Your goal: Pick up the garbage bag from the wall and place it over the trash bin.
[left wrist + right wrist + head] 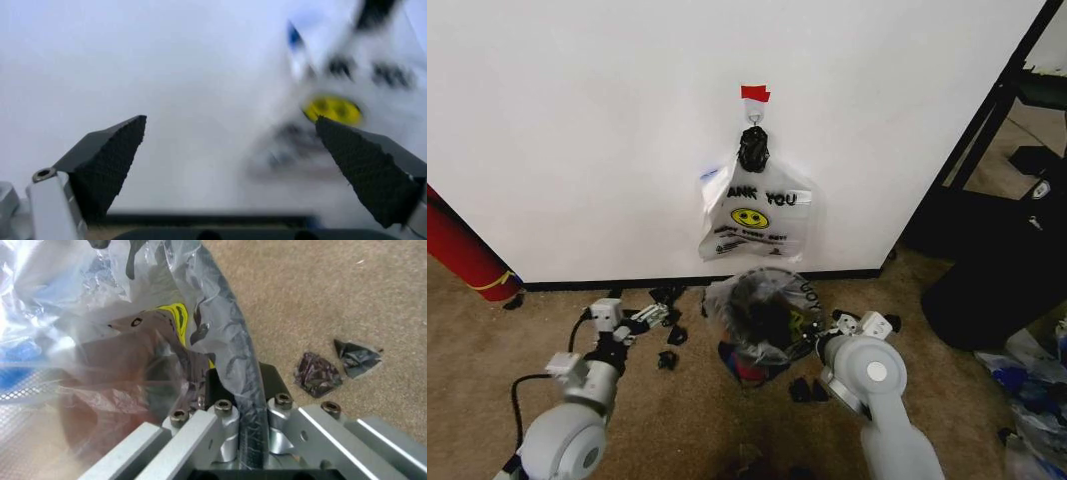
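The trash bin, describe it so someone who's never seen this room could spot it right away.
Find the white wall with the smiley "THANK YOU" bag hanging from a hook. On the carpet directly below stands the trash bin, round, dark and draped in the garbage bag, crinkly clear plastic. The right gripper is at its rim.

Lighting: even, bright, diffuse indoor light; white wall (577,120) evenly lit, soft shadow cast toward four o'clock behind the hanging bag (755,215). Head view sharp. Left wrist view heavily blurred, washed pale; only the near fingertips (107,160) reasonably crisp. Right wrist view: garbage bag (80,340) shows mild glare; foreground metal soft.
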Robot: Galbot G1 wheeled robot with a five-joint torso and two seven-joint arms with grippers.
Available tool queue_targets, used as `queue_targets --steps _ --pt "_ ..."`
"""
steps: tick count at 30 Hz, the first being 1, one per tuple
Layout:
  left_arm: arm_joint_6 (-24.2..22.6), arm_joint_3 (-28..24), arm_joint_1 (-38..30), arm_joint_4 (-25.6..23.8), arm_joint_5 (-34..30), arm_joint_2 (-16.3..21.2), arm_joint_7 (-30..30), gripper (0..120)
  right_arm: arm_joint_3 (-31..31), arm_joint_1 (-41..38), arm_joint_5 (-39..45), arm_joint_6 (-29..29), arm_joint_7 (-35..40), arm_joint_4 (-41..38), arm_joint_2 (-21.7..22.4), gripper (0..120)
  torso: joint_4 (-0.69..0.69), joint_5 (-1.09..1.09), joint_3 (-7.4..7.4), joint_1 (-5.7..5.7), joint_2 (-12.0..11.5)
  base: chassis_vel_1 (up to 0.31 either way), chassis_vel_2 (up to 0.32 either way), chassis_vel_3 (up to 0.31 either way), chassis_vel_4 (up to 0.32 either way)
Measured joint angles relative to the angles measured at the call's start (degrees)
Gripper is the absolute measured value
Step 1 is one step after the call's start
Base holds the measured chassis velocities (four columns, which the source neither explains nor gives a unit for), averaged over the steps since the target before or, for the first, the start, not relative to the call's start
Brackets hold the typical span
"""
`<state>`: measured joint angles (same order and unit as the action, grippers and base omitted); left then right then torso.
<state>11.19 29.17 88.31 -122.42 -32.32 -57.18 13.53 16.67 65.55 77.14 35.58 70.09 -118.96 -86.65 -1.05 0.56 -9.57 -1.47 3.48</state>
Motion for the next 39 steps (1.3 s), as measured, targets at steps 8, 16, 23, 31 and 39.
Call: queue_targets --steps 8,16,23,31,39 --pt "7.79 11.03 7.78 -0.94 7.44 -11.20 -0.74 100 -2.34 -1.80 1.69 2.03 -0.19 1.78 1.84 0 0.02 0.01 0.00 0.00 0.00 0.000 0.000 0.000 0.000" --pt "9.92 10.70 11.22 -1.28 7.48 -13.16 -0.27 100 -3.48 -3.50 0.13 2.52 -0.62 4.03 1.40 0 0.02 0.02 0.00 0.00 0.01 0.000 0.000 0.000 0.000" --pt "9.47 9.71 10.28 -0.81 7.32 -12.26 0.28 100 -4.52 -3.67 -3.16 2.64 -1.61 5.36 1.23 0 0.01 0.02 -0.01 0.00 0.01 0.000 0.000 0.000 0.000" --pt "9.01 8.60 10.03 -0.44 7.44 -12.39 0.34 100 -3.76 -3.14 -3.31 3.10 -2.74 5.44 1.46 0 0.01 0.02 -0.01 0.00 0.01 0.000 0.000 0.000 0.000" --pt "8.17 8.24 9.39 -0.25 7.89 -12.05 0.30 100 -3.10 -3.26 -4.25 3.30 -3.57 6.43 0.31 10 0.02 0.02 -0.01 0.00 0.01 0.000 0.000 0.000 0.000"
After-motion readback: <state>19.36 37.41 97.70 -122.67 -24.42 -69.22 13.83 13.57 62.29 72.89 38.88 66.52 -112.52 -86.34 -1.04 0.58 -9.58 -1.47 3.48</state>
